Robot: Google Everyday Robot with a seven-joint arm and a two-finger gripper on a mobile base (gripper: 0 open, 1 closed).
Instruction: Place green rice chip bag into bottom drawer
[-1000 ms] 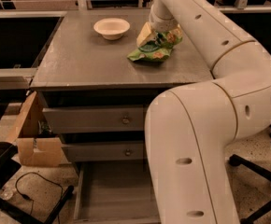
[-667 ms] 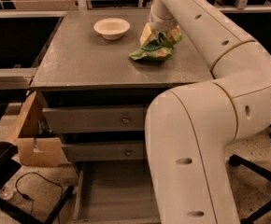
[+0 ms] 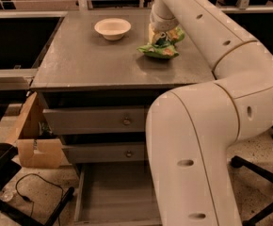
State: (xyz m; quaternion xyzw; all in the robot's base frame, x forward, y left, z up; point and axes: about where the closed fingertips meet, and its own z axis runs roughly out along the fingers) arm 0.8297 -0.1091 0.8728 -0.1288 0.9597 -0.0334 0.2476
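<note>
Hand: sits over the far side of the counter, right upon the green rice chip bag; it is pinching the bag. Bag: on the counter beneath the hand, its rear edge tipped up toward it. Cream bowl: apart, to the hand's left. Bottom drawer: well below the hand, pulled open, which we judge is to receive the bag.
</note>
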